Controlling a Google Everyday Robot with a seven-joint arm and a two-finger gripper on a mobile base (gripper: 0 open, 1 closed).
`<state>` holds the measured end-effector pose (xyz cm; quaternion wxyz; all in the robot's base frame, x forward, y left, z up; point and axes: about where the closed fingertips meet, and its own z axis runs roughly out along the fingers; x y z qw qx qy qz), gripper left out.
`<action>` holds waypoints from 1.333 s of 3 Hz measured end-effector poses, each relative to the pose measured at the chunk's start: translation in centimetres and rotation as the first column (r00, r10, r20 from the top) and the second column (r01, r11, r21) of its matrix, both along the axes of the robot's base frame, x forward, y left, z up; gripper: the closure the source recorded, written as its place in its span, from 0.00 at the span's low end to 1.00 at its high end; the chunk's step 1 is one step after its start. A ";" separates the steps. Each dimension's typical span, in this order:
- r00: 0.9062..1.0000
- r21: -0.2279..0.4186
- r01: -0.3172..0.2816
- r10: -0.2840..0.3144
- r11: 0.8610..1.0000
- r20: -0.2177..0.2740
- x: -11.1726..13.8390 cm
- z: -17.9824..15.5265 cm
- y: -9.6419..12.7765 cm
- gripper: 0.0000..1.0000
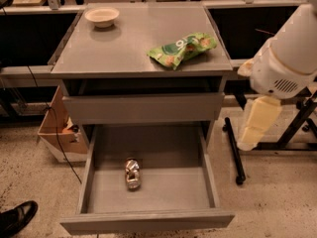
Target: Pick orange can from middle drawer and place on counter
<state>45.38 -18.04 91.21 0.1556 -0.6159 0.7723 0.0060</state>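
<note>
The orange can (132, 173) lies on its side on the floor of the open middle drawer (171, 185), left of centre. The drawer is pulled fully out at the front of the cabinet. The counter (133, 43) is the grey cabinet top above it. My gripper (257, 125) hangs as a cream-coloured part below the white arm (290, 53), to the right of the cabinet. It is beside the drawer's right wall, above the floor and well apart from the can. It holds nothing that I can see.
A green snack bag (182, 47) lies on the counter's right side and a small bowl (102, 17) at its back left. A cardboard box (57, 133) stands left of the cabinet. A black stand leg (234, 150) runs along the floor on the right. A shoe (17, 217) shows at bottom left.
</note>
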 end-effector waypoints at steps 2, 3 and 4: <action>0.998 0.090 -0.037 0.041 0.995 -0.045 1.7 -11.8 4.1 0.00; 0.996 0.150 -0.077 0.083 0.986 -0.036 2.3 -16.8 7.7 0.00; 0.996 0.158 -0.074 0.080 0.985 -0.034 2.3 -16.9 7.9 0.00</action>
